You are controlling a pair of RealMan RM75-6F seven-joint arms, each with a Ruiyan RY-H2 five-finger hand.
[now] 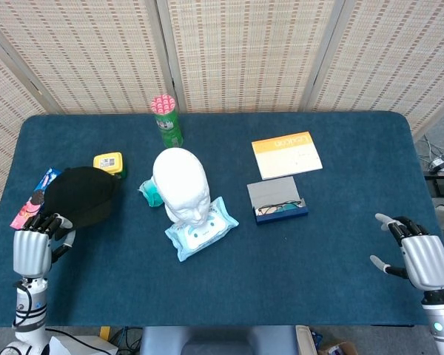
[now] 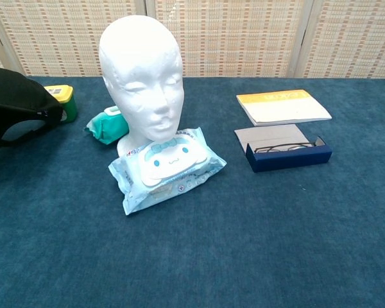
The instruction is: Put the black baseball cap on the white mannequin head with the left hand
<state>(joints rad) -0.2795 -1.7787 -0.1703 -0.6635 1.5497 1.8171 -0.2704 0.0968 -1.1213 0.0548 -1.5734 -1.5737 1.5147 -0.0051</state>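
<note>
- Lighting was bright and even in both views, apparently from diffuse overhead sources.
- Shadows were soft and short; the white mannequin head (image 2: 141, 77) showed mild shading on its face.
- No glare was noted on the table (image 1: 229, 288).
- Focus was sharp, with slight softness possibly present at the frame corners.
</note>
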